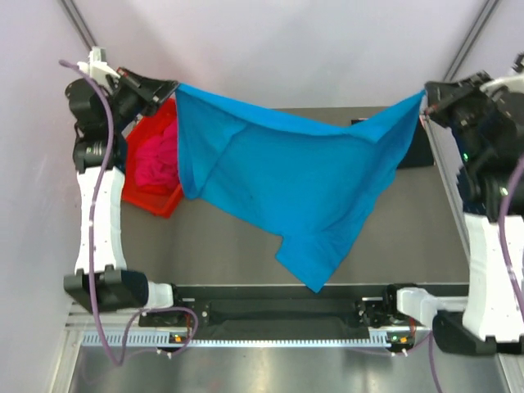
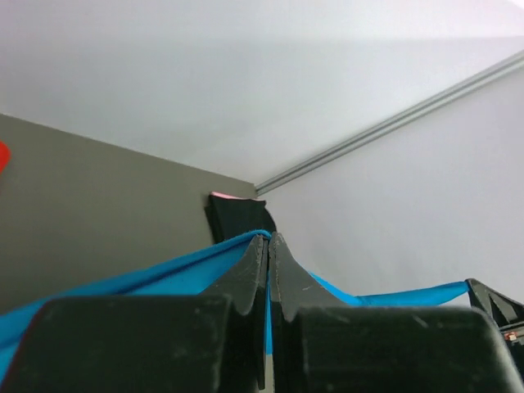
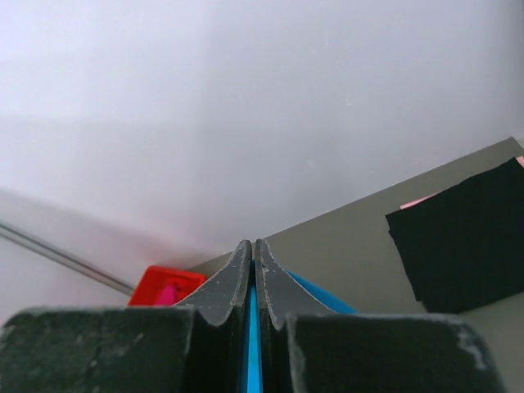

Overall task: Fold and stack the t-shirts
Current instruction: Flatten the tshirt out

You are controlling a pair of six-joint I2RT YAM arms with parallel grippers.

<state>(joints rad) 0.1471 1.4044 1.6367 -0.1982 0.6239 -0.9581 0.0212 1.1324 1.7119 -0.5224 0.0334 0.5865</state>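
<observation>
The turquoise-blue t-shirt (image 1: 286,180) hangs stretched in the air between both arms above the grey table (image 1: 229,237). My left gripper (image 1: 170,88) is shut on its left corner, with blue cloth pinched between the jaws in the left wrist view (image 2: 268,237). My right gripper (image 1: 426,100) is shut on its right corner, and the cloth shows between the jaws in the right wrist view (image 3: 252,244). The magenta-pink t-shirt (image 1: 155,160) lies crumpled in the red tray (image 1: 147,199). The folded black t-shirt (image 3: 463,237) lies flat at the table's back right, mostly hidden by the blue one in the top view (image 1: 416,149).
The red tray stands at the table's back left, under my left arm. White walls and a metal frame rail (image 2: 393,123) close in the table. A black rail (image 1: 278,311) runs along the near edge between the arm bases.
</observation>
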